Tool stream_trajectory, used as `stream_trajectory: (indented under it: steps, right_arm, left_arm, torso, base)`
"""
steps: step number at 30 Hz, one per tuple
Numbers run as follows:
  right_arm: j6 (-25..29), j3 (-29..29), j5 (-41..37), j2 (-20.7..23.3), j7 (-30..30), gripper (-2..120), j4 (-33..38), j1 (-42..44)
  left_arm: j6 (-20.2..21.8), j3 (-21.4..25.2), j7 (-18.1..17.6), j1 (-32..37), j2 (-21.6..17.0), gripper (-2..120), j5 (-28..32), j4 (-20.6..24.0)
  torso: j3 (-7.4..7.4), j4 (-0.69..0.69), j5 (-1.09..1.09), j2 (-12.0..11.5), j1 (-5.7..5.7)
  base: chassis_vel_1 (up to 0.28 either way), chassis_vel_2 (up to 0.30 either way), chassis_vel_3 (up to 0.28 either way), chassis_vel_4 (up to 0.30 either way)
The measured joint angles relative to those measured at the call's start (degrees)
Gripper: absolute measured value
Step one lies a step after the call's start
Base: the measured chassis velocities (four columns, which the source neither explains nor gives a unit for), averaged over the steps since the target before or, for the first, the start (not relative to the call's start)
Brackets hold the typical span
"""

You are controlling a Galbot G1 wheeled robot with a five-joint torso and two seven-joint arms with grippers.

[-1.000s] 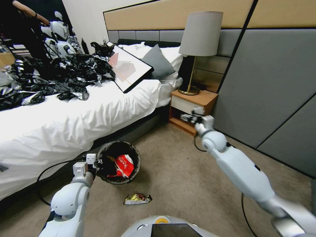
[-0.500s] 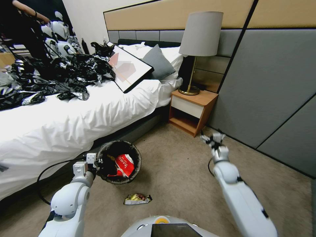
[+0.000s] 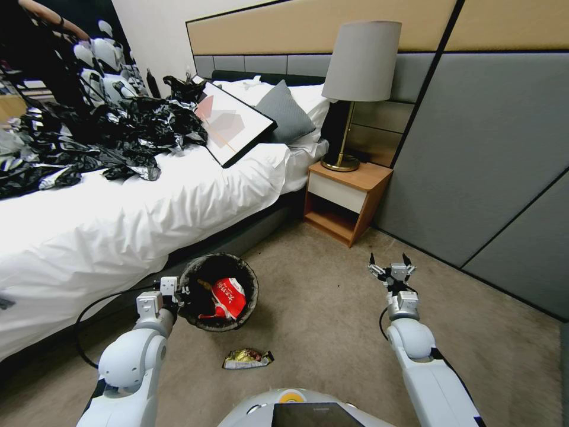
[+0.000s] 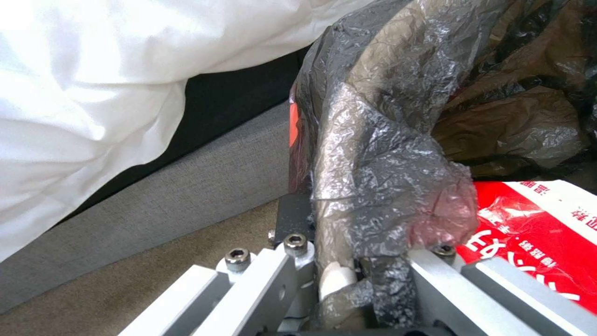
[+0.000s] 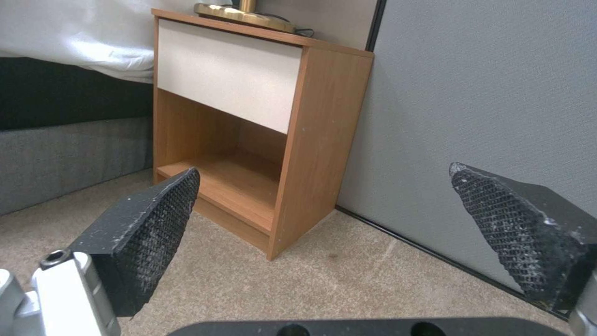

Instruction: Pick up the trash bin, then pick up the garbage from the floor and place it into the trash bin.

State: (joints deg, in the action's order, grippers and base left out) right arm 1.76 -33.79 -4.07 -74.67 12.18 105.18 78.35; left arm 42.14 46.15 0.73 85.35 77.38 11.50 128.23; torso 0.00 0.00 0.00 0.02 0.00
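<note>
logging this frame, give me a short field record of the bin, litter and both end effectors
bin: held off carpet beside bed, black liner over rim
in bin: red wrapper
on floor: gold wrapper, in front of bin
left end effector: shut on bin rim and liner
right end effector: open, empty, above carpet, facing nightstand

A bedroom, hotel-like in its fittings.
A bed [image 3: 148, 207] with white bedding stands beside a wooden nightstand [image 3: 345, 198]; a shaded lamp [image 3: 357, 83] sits on the nightstand, padded wall panels [image 3: 486, 160] rise behind it, carpet [image 3: 320, 320] below.
</note>
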Motion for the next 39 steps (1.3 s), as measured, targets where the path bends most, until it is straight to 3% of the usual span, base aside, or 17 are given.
stream_trajectory:
  steps: [39]
  right_arm:
    - [-0.5, 2.9, 0.0, 1.3, 0.3, 100, -1.2, -1.0]
  left_arm:
    - [0.0, 0.4, -0.1, -0.2, 0.1, 0, 0.6, -0.8]
  torso:
    - [0.00, 0.00, 0.00, 0.0, 0.00]
  base:
    - [0.000, 0.000, 0.000, 0.000]
